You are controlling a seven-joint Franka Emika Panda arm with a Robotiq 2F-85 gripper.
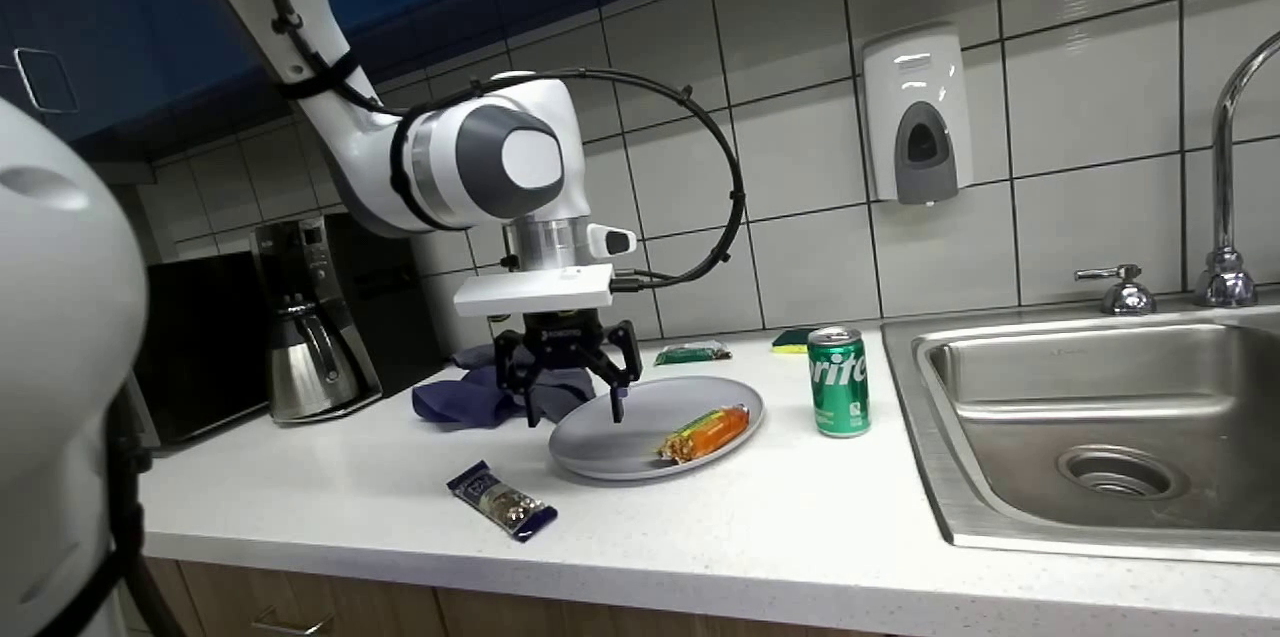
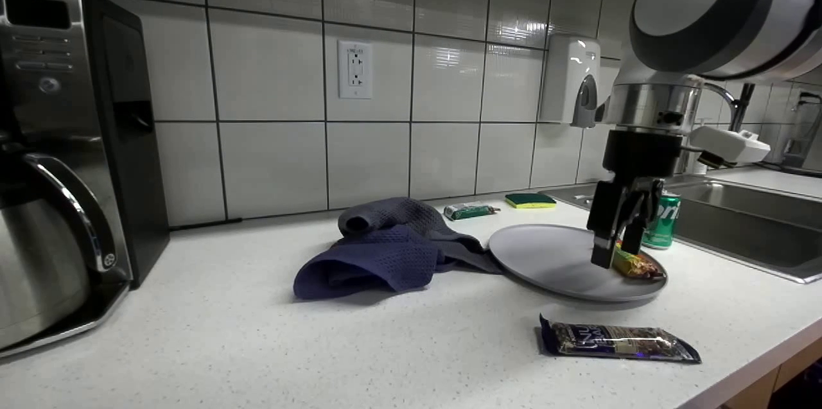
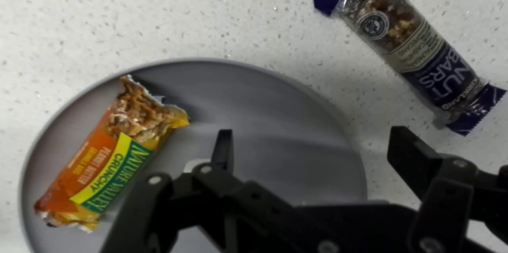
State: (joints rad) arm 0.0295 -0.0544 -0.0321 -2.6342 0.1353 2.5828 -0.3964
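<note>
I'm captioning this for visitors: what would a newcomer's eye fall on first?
Most likely the big robot arm, its open, empty end effector hanging above the edge of the gray plate. On that plate, the orange granola bar stands out. Next comes the green Sprite can, upright on the counter between plate and sink.

Orange wrapped Nature Valley bar (image 3: 109,159) lying slantwise near the rim of a round gray plate (image 3: 274,102), purple-ended Kirkland nut bar (image 3: 412,54), sealed, flat on the table (image 3: 119,14) beside the plate
</note>
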